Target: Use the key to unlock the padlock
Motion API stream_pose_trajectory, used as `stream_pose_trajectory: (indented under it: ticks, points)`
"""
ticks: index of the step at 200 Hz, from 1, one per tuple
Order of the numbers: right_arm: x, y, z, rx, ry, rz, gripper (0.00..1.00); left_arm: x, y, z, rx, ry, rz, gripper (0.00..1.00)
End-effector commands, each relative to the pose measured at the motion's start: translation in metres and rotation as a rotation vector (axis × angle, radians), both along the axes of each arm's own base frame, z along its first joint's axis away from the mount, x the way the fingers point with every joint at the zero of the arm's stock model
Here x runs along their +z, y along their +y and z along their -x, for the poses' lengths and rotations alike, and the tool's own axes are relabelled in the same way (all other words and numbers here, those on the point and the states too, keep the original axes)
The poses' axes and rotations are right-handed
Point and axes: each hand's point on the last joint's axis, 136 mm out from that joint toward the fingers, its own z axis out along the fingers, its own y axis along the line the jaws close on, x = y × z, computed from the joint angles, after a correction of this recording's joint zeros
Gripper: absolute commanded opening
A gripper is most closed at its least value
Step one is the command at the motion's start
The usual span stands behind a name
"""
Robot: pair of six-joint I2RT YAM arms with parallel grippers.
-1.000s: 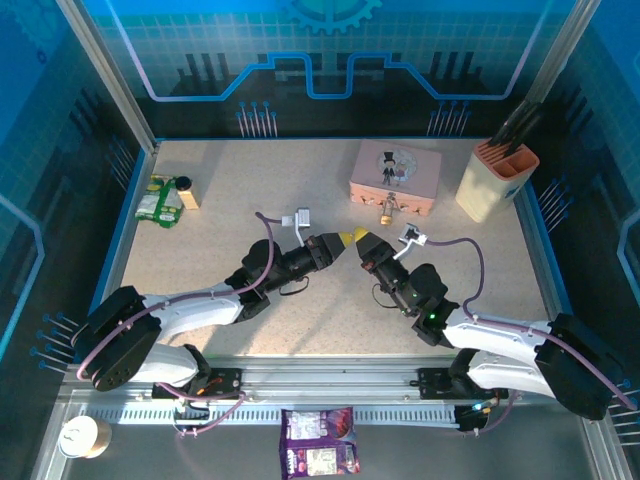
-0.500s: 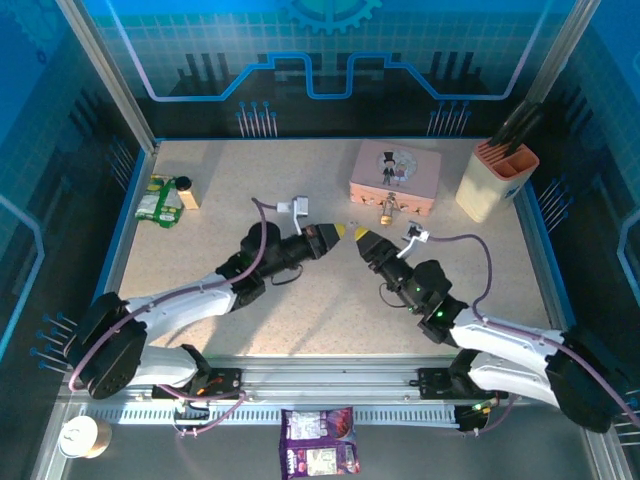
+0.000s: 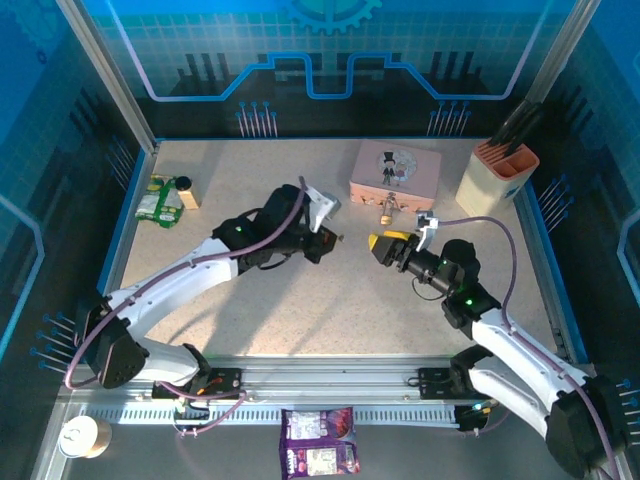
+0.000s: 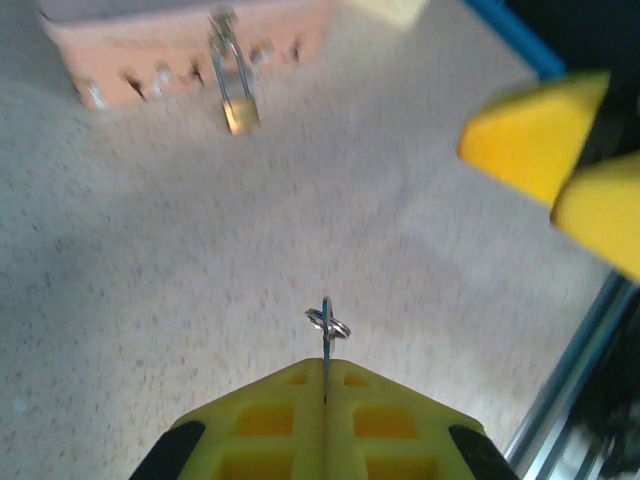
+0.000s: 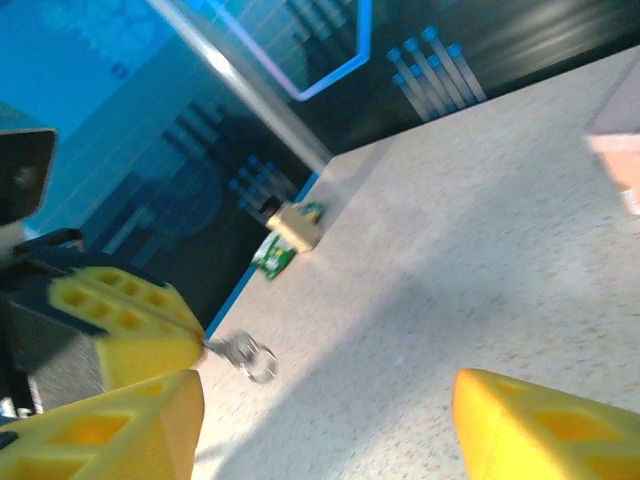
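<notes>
While the left fingers [image 4: 290,410] are pressed together on the key [image 4: 326,348], its small ring poking out past their tips, the right fingers [image 5: 540,430] stand well apart with nothing between them, facing the left pair across a gap above the worktop [image 3: 200,250]. The padlock [image 4: 240,110] hangs from the clasp on the front of the pink box [image 3: 395,175], near both pairs of tips.

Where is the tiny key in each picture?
Top external: key at the left gripper's tip, mid-table.
Left wrist: key pinched between its yellow fingers, bottom centre.
Right wrist: key sticking from the left gripper, lower left.
Shared landmark: the pink box, near the top in the first two, right edge in the third.
</notes>
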Motion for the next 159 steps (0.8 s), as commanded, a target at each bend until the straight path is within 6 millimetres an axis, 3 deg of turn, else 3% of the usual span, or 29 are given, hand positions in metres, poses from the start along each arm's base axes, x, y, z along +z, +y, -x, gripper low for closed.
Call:
stream_pose_trajectory:
  ticks: [1, 95, 159]
  points:
    - [0.012, 0.022, 0.023, 0.213, -0.088, -0.039, 0.64, -0.004, 0.003, 0.022, -0.151, -0.03, -0.132, 0.0]
    - [0.008, 0.063, 0.055, 0.453, -0.211, -0.104, 0.47, 0.014, -0.007, 0.053, -0.305, -0.046, -0.023, 0.0]
    - [0.002, 0.07, 0.062, 0.51, -0.237, -0.088, 0.38, 0.02, -0.007, 0.063, -0.343, -0.043, 0.002, 0.0]
